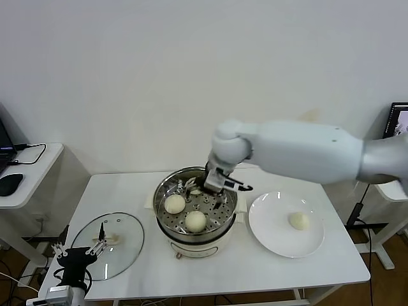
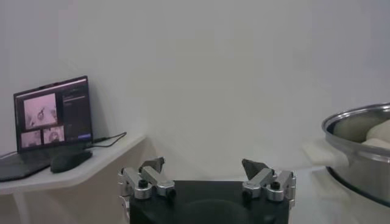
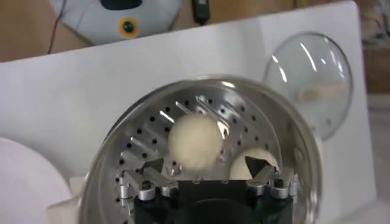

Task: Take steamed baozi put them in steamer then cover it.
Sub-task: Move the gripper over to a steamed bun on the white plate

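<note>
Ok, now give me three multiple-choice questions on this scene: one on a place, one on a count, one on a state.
1. Where is the cover? A on the steamer; B on the table, left of the steamer; C on the plate.
2. How many baozi lie on the plate? A none; B one; C three.
3. The right gripper is: A open; B shut on a baozi; C shut on the cover.
Answers: 1 B, it lies flat near the idle left gripper; 2 B, a single bun; 3 A, fingers apart, empty, over the steamer.

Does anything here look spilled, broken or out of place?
Nothing stands out. The steamer sits upright with baozi on its tray, one bun waits on the white plate, and the glass cover lies flat on the table. The right hand hovers open over the steamer.
</note>
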You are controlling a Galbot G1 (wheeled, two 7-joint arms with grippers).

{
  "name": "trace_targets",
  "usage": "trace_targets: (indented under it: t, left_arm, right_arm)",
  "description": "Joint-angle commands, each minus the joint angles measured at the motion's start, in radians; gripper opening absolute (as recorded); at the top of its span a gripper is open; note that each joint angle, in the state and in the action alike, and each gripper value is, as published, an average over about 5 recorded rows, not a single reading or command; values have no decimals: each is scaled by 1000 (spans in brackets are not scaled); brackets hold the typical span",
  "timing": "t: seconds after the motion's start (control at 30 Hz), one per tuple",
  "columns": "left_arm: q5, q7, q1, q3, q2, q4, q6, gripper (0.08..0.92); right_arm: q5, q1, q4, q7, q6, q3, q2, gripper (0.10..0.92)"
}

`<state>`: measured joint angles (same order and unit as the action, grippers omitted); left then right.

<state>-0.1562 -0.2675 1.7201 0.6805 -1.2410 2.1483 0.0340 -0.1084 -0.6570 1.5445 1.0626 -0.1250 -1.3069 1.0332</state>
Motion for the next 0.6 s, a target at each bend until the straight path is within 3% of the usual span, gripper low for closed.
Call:
trace_targets:
  t: [0.03, 0.3, 0.6]
  left_arm:
    - [1, 1, -7, -14, 16, -2, 1, 823]
    - [4, 1, -2, -24, 28, -9, -1, 823]
    - [15, 2, -2, -38, 23, -18, -2, 823]
  right_arm:
    - [-55, -7, 83, 52, 368, 71, -334, 823]
    - [102, 170, 27, 66, 352, 138, -543, 823]
    - [216, 472, -100, 67, 304, 368, -556, 823]
